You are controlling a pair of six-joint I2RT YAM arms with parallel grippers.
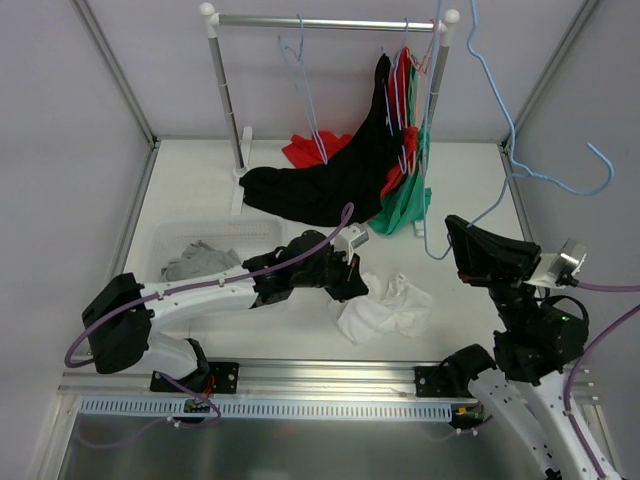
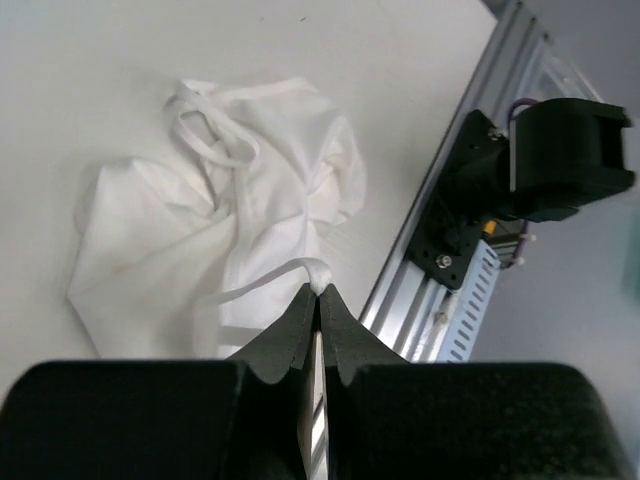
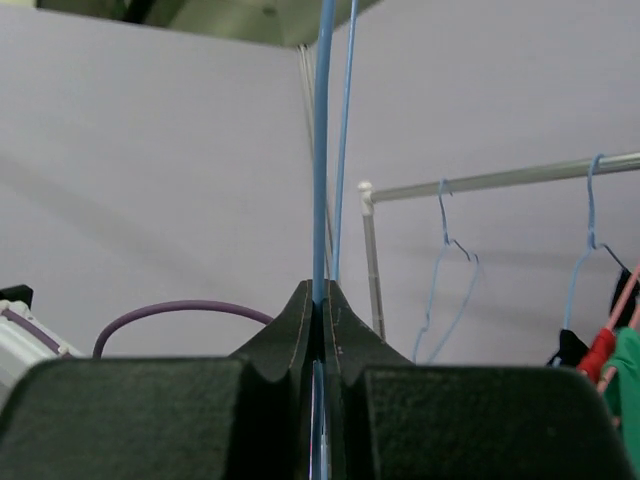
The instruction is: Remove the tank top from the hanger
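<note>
The left end effector [image 2: 318,296] is closed on a strap of the tank top [image 2: 200,230], which lies crumpled on the worktop [image 1: 200,190] just to its right. The right end effector [image 3: 322,300] clamps the bare hanger [image 3: 322,150], raised well apart.

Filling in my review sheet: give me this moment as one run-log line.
left gripper: shut on strap of white tank top | right gripper: shut on bare blue hanger | garment: crumpled on table
</note>
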